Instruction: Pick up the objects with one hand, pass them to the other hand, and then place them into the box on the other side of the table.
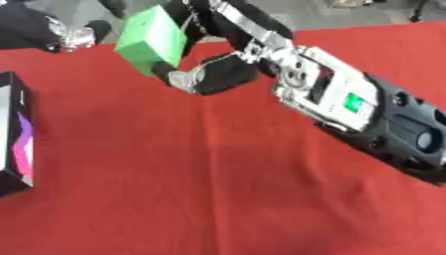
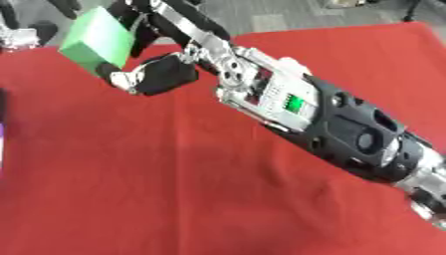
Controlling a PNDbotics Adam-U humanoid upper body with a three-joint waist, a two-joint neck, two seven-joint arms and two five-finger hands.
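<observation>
Item: green block [image 1: 150, 40], held aloft by my right hand [image 1: 213, 74], well above the red desk [image 1: 218, 189] toward its far left part. Fingers curled round it: the thumb presses the lower near edge, the other fingers reach up behind the right face. I cannot see the back of the block, so how far they wrap is unclear.

Orientation: block tilted, one corner up, broad green face turned toward the camera and to the left. That free left face is what the receiving hand would meet first.

Right arm [image 2: 331, 124]: comes in from the lower right and stretches diagonally across the desk, forearm low, wrist raised.

Left hand: at the top left of both eye views. I judge the handover is the step pending; the block already sits on the left side, so my left hand must come in from the left toward that open face.

Box [image 1: 16, 134]: dark, with a pink and purple side, at the left edge of the desk, below and left of the block, well apart from it.

Risk, as I judge it: a tilted block could slip during the exchange.
</observation>
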